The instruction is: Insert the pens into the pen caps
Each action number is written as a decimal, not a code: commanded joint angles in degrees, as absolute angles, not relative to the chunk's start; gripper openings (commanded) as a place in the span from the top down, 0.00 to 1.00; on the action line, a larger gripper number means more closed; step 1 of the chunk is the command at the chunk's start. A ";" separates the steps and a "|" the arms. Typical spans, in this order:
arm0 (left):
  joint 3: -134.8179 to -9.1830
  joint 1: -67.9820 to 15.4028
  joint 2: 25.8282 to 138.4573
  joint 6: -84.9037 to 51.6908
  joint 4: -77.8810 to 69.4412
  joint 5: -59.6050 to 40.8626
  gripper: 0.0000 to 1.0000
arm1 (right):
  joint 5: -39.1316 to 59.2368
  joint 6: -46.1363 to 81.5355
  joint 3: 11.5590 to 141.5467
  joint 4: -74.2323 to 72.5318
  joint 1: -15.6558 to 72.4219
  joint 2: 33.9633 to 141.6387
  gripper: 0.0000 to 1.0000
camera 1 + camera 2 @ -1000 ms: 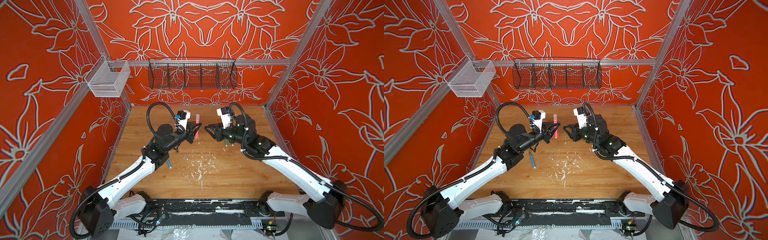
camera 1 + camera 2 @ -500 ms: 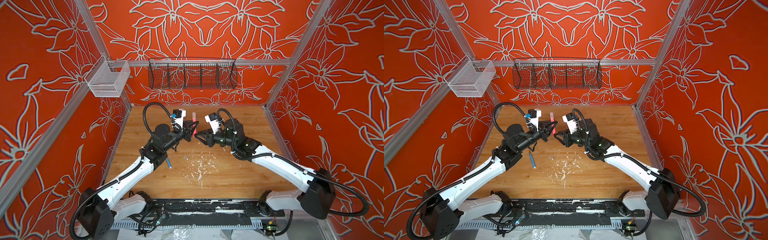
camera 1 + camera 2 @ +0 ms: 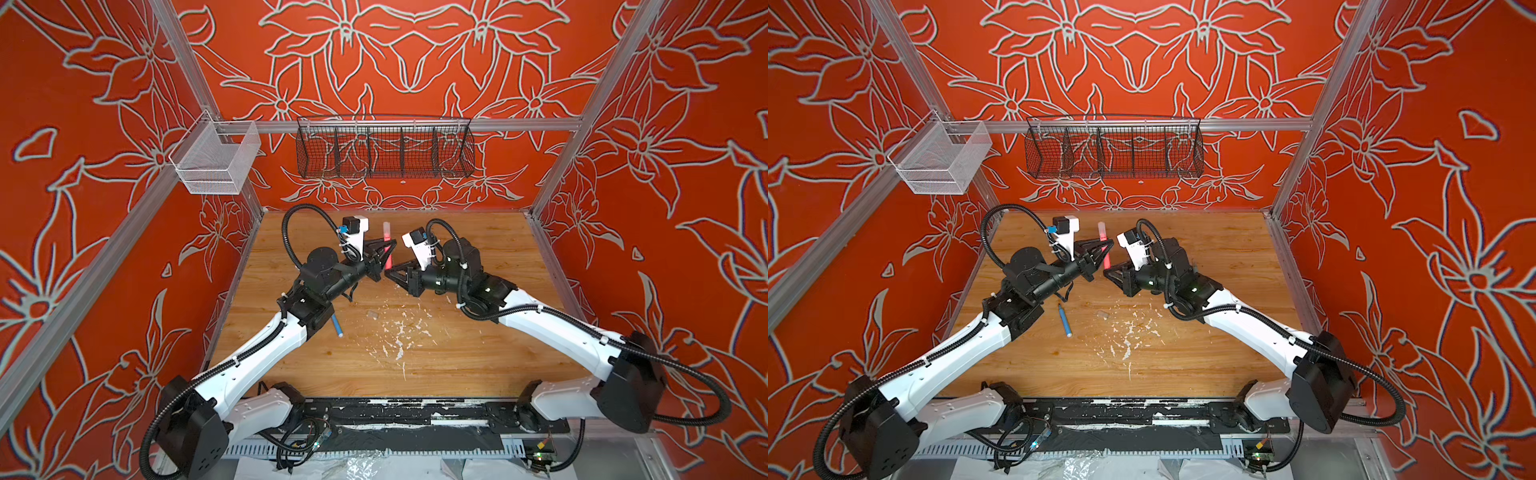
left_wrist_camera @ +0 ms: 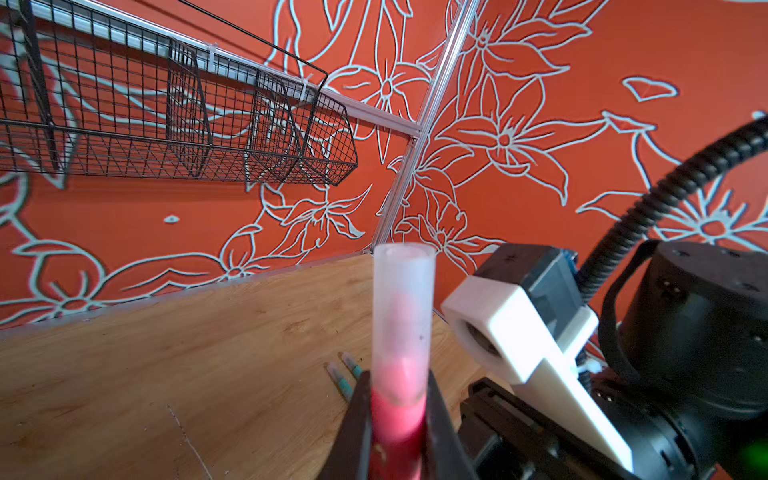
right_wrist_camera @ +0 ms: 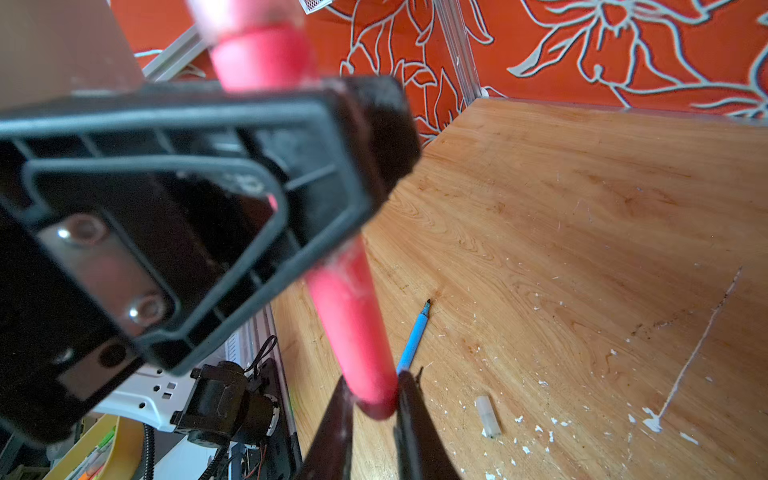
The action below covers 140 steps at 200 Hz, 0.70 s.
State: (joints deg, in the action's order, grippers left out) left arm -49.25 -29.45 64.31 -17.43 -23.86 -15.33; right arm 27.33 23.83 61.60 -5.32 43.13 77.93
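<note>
The left gripper [image 3: 385,250] clamps the upright red-pink pen [image 5: 349,324] at mid-body, with a translucent cap [image 4: 403,299] on the pen's top end. The right gripper [image 5: 374,415], reaching in from the right, pinches the pen's lower end. A blue pen [image 3: 1064,320] lies on the table [image 3: 1183,353], nearer and to the left.

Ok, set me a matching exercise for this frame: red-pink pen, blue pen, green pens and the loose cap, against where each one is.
Things:
1. red-pink pen
2. blue pen
3. green pens
4. loose pen cap

Places:
A. lying alone on the table by the white flecks
B. held upright off the table, translucent cap on its top end
C. lying side by side on the table
D. lying on the table, dark tip bare

Pairs: 1-B, 2-D, 3-C, 4-A
</note>
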 commanded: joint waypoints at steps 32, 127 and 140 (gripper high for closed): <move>-48.57 -29.36 63.99 -18.49 -26.26 -17.29 1.00 | 23.16 20.92 65.56 -7.33 43.66 79.01 0.70; -49.12 -29.00 64.38 -18.05 -24.94 -18.73 0.79 | 22.53 18.96 64.52 -6.50 44.58 77.65 1.00; -49.19 -29.00 64.85 -17.76 -24.83 -19.65 0.66 | 22.10 18.43 64.49 -6.35 44.48 77.01 1.00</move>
State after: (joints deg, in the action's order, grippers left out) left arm -48.93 -29.19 64.38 -18.59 -23.35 -16.64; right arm 24.23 19.64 64.05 -6.22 44.12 78.63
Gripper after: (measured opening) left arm 0.260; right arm 0.171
